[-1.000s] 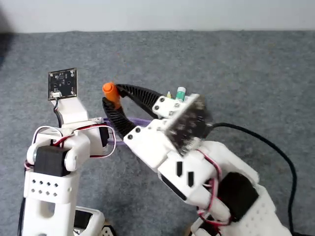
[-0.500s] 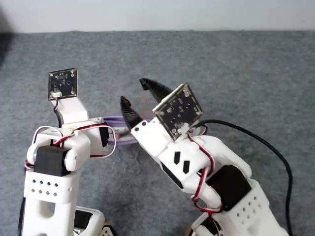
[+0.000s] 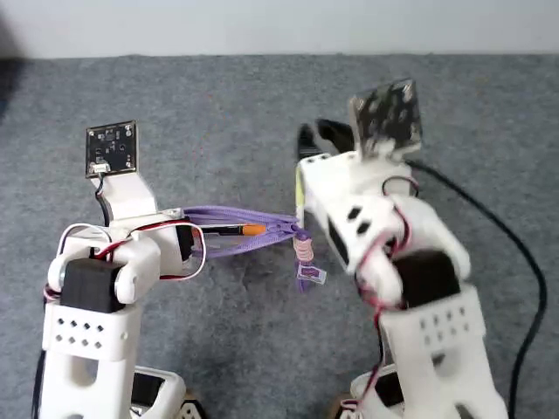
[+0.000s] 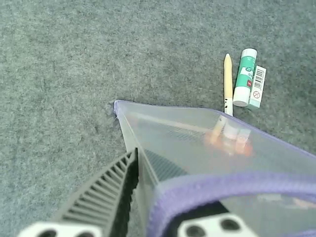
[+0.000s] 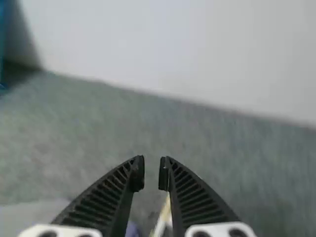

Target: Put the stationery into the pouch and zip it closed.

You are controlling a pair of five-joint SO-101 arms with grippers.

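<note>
Nearest the arm bases, the left gripper is seen pinched on one end of the pouch. One ribbed finger is pressed against the outside of the clear wall, and the purple-trimmed mouth is thereby kept lifted and spread. The pouch is held lengthwise above the grey carpeted table between the two arms, and its other end is marked by the zip pull with its hanging charm. One item, an orange-tipped marker, is seen lying inside the pouch, so the filling can be judged as begun but far from finished. Farther out, beyond the pouch on the carpet, three items are left to be loaded: a pencil, a glue stick just beside it, and a small eraser touching the glue stick. Farthest away, the right gripper is held raised above the table and pointed toward the pale wall. Its fingers are drawn almost together, with a narrow slit between them and nothing held. The task is therefore judged to be roughly a quarter done. Three pick-and-place steps are yet to be carried out, and after them the mouth is to be zipped shut while the pouch is steadied at its held end.
</note>
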